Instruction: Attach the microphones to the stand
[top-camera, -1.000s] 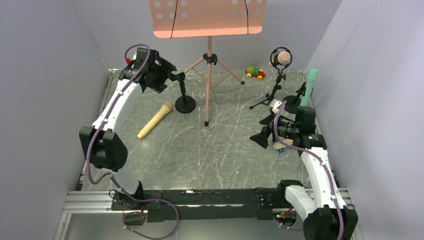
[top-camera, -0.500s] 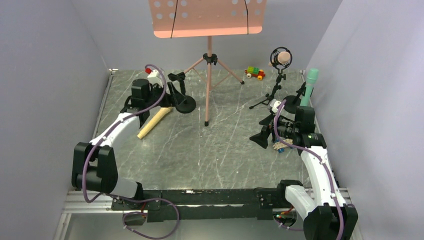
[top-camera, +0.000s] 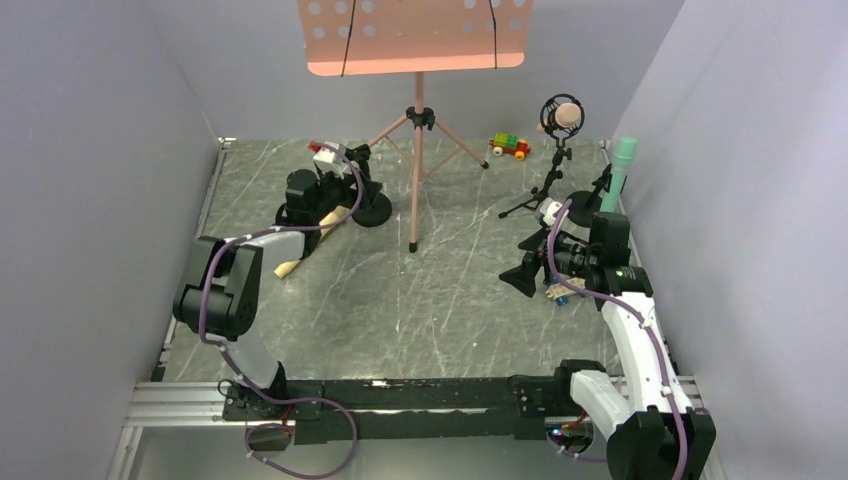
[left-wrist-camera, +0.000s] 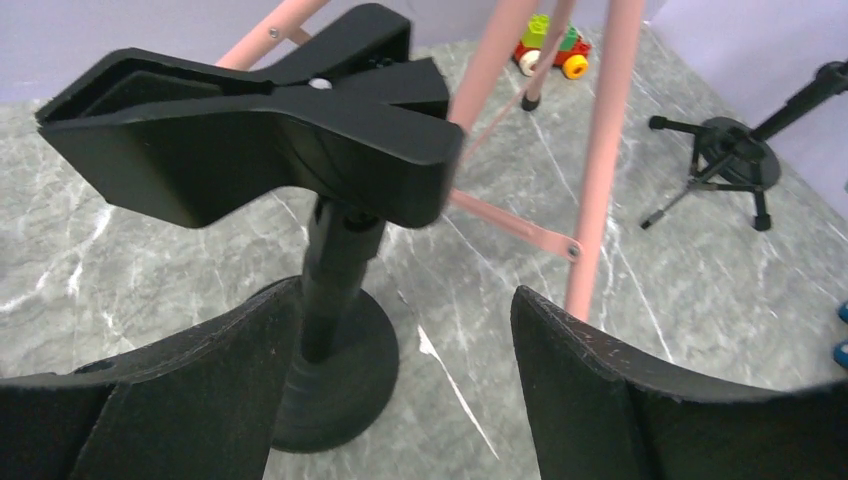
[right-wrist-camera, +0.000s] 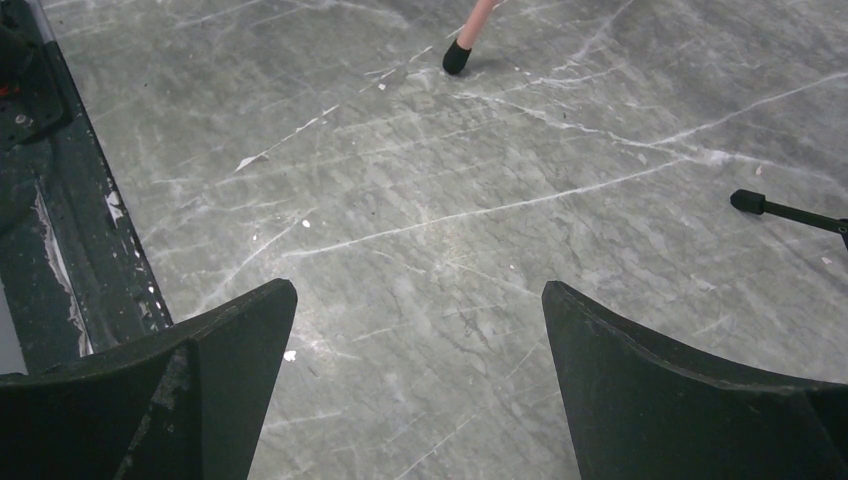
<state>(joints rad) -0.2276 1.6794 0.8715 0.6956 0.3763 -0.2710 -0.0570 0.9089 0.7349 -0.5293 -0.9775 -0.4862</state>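
The pale yellow microphone (top-camera: 289, 266) lies on the table at the left, its middle hidden under my left arm. My left gripper (top-camera: 343, 197) is open and empty, low beside the black round-based stand (top-camera: 371, 208). In the left wrist view my left gripper (left-wrist-camera: 405, 293) has the stand's pole (left-wrist-camera: 335, 265) by its left finger, with the stand's black clamp (left-wrist-camera: 270, 130) above. The salmon pink microphone (top-camera: 564, 117) sits in a tripod stand's holder. The teal green microphone (top-camera: 622, 163) stands upright on a stand at the far right. My right gripper (top-camera: 522, 276) is open and empty; the right wrist view (right-wrist-camera: 418, 290) shows it over bare table.
A pink music stand (top-camera: 417, 170) on a tripod stands at the middle back; its legs (left-wrist-camera: 600, 150) are right of my left gripper. A brick toy car (top-camera: 510, 146) sits at the back. A small toy (top-camera: 556, 293) lies by my right gripper. Walls close both sides.
My left arm has swung down and to the right, from high at the back left to low beside the round-based stand, over the yellow microphone. The right arm has not moved.
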